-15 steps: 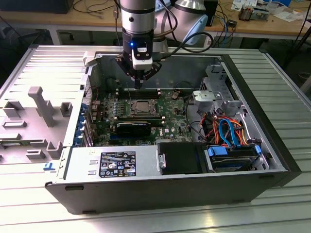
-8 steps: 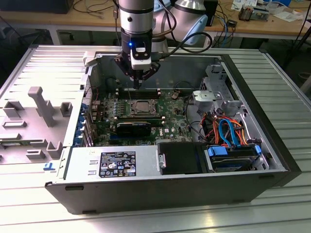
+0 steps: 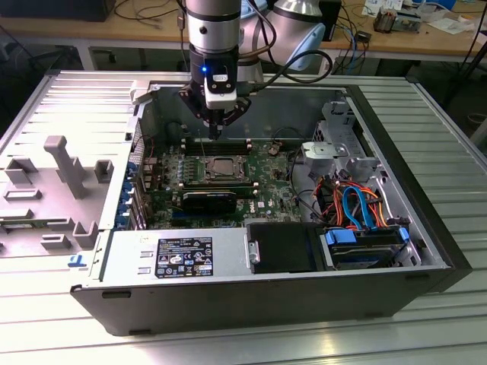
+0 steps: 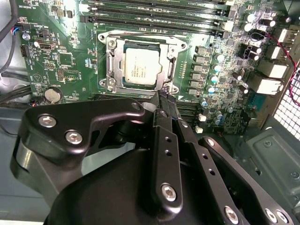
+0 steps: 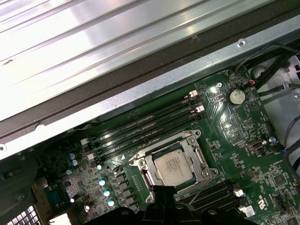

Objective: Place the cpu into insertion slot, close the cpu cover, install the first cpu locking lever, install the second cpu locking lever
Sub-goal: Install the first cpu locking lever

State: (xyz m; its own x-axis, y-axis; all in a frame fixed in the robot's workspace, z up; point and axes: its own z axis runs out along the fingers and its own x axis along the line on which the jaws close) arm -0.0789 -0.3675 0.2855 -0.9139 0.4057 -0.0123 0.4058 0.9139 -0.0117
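Exterior view first: spotting the gripper (image 3: 215, 131) hanging straight down inside the open computer case (image 3: 434, 228), with fingers pressed together into one point, pinching nothing. Hovering above the green motherboard (image 3: 270, 179), close to the insertion slot (image 3: 228, 176) and apart from it.

Second wrist view next: looking past the black fingers (image 4: 164, 140) at the cpu (image 4: 140, 69), already seated flat in the slot with the dull silver top up. Got the cpu cover (image 4: 111, 63) folded down flat around it, with the chip on show through the square window. One thin wire lever standing up steeply from the frame edge; loose, not hooked. Fingertips lined up just off one corner of the frame, not touching.

First wrist view: same chip, same frame, plus long black memory slots (image 5: 145, 126) just on the far side of the socket and a round coin battery (image 5: 236, 97) further off on the board. Ribbed metal table (image 5: 93, 47) beyond the case wall.

Back in the exterior view: grey power supply (image 3: 129, 251) along the near edge of the case, a bundle of orange and blue cables (image 3: 354, 209) toward the exterior view's right, and a grey plastic fixture (image 3: 65, 163) out on the table on the exterior view's left.
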